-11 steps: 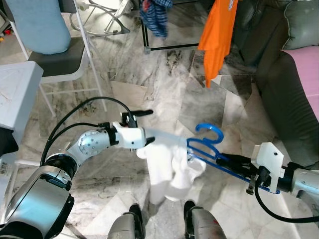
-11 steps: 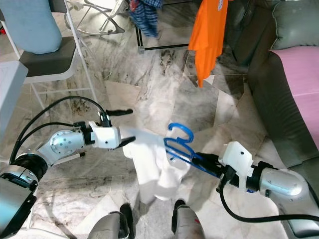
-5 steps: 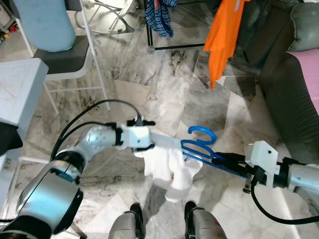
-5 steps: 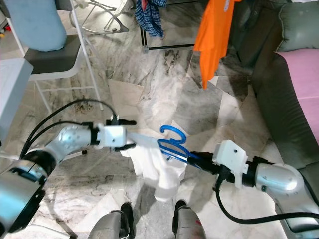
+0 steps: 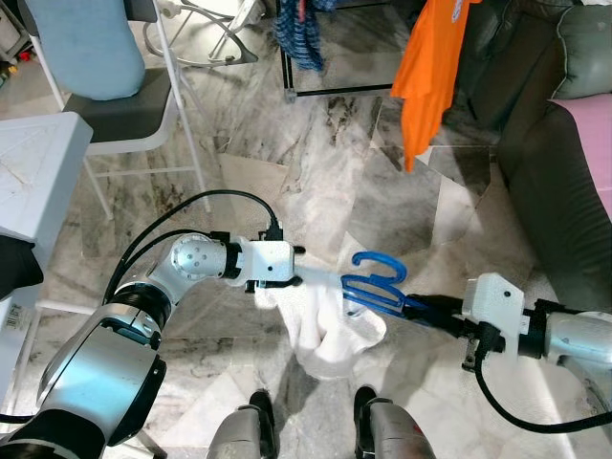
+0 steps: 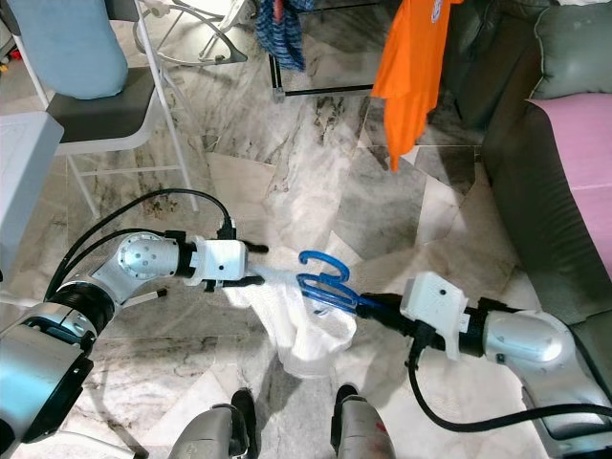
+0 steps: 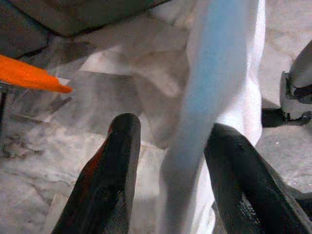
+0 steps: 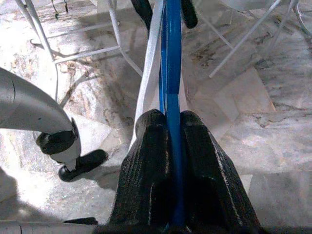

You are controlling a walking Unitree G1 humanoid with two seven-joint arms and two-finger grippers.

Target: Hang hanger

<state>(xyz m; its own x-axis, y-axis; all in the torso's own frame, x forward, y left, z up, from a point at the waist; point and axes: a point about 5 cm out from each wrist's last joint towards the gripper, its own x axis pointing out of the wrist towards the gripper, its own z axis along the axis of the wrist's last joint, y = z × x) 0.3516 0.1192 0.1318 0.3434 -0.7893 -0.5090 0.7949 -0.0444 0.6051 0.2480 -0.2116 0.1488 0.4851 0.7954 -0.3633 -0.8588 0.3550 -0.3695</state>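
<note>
A blue plastic hanger (image 5: 375,283) is held low over the marble floor, hook up, with a white garment (image 5: 325,330) draped over its left end and sagging below it. My right gripper (image 5: 416,304) is shut on the hanger's right arm; in the right wrist view its fingers (image 8: 151,161) press on the blue bar (image 8: 171,73). My left gripper (image 5: 298,267) is at the hanger's left end and stands open. In the left wrist view the cloth-covered hanger arm (image 7: 214,73) runs between its spread fingers (image 7: 114,175).
An orange shirt (image 5: 426,67) and a blue plaid garment (image 5: 301,33) hang from a rack ahead, whose black base bar (image 5: 335,91) lies on the floor. A white chair with a blue cushion (image 5: 96,57) stands far left, a dark sofa (image 5: 555,182) right.
The right gripper has carried the hanger a little to the left, toward the left gripper. The white garment has bunched up under the hanger.
</note>
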